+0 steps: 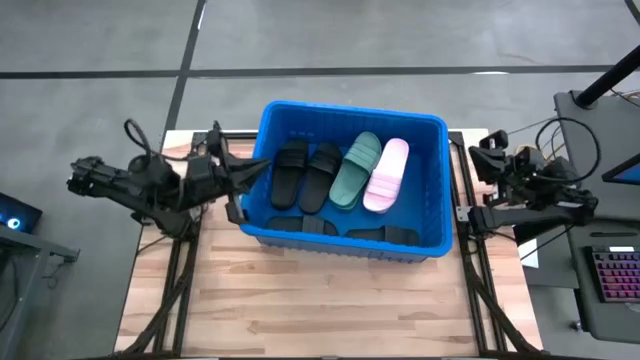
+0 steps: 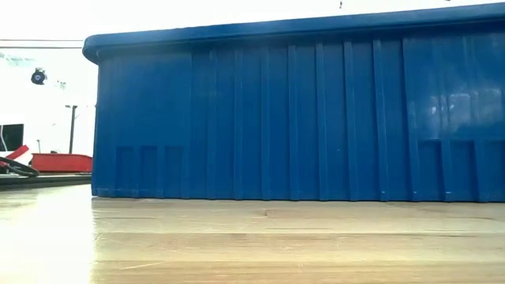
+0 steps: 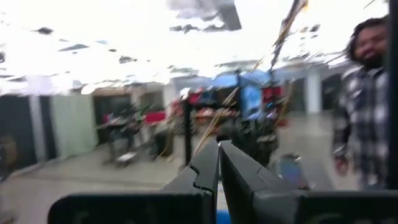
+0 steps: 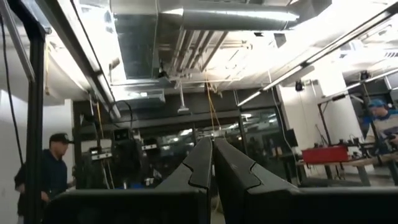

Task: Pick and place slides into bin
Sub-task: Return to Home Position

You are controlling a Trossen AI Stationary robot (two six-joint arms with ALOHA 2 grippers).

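Observation:
The bright blue bin (image 1: pixel 440 185) stands on the wooden table, and its near wall (image 2: pixel 300 110) fills the low view. Inside lie two black slides (image 1: pixel 305 175), a dark green slide (image 1: pixel 355 170) and a pale pink slide (image 1: pixel 387 175), side by side on the floor. More dark slides (image 1: pixel 300 226) lie along the near wall, partly hidden by the rim. My left gripper (image 1: pixel 258 172) is shut and empty at the bin's left rim; it also shows in the left wrist view (image 3: pixel 219 155). My right gripper (image 4: pixel 212 152) is shut and empty, moving, raised right of the bin (image 1: pixel 487 158).
Bare wooden table top (image 1: pixel 320 310) lies in front of the bin. Frame rails run along both table sides. A keyboard (image 1: pixel 615 275) sits off the table's right edge. People stand in the room beyond the table (image 3: pixel 364 106), (image 4: pixel 53 168).

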